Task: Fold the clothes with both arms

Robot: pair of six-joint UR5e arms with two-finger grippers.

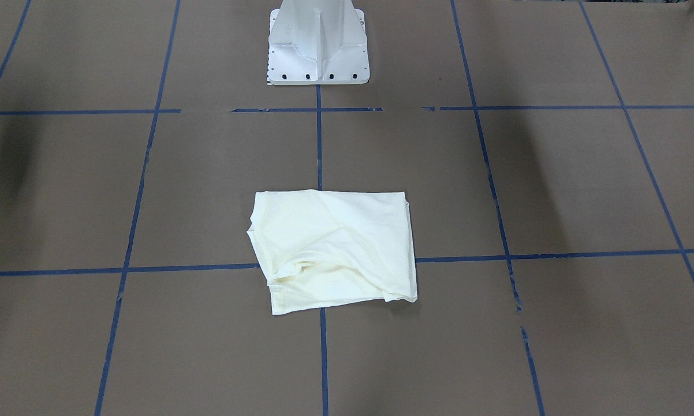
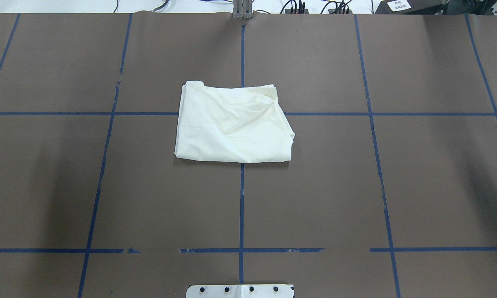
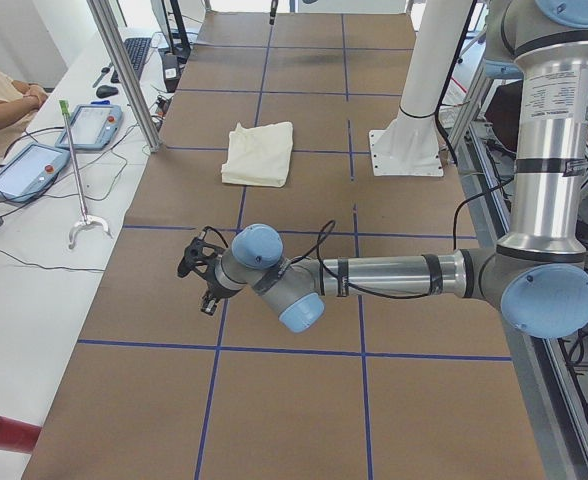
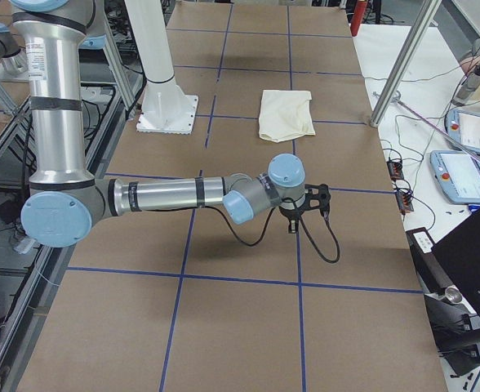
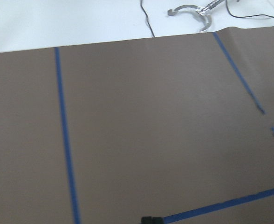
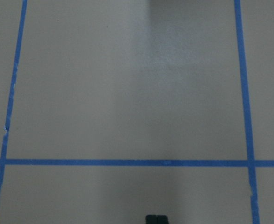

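Seems all but finished. Shows the T-shirt (image 2: 232, 128) already folded into 1 compact, roughly rectangular packet, plain cream side up, with no print and no loose sleeve in sight. Lies flat on the table (image 2: 418, 186), straight out in front of the pedestal base (image 1: 319, 52) and well apart from it, across the blue tape line (image 2: 242, 198) running forward from that base.

Not perfectly neat, though. Carries diagonal creases across the top layer, looks rumpled at the corner farthest from the base on the base's right side, and bows outward along that same side instead of running straight. Lets lower layers peek out at the far corner on the base's left side.

Finds both arms low over bare table, well apart from the T-shirt: the left gripper (image 3: 196, 268) out to the base's left and forward of it, the right gripper (image 4: 295, 220) out to the base's right and forward of it. Nothing gripped on either side, as far as visible. From the right wrist view, reads 2 black fingertips (image 6: 152, 219) pressed together at the bottom edge. From the left wrist view, gets only a dark sliver there, so cannot tell apart from together for that pair.

Left to do, at most: smoothing the creases and squaring the crooked side. Otherwise judged complete.
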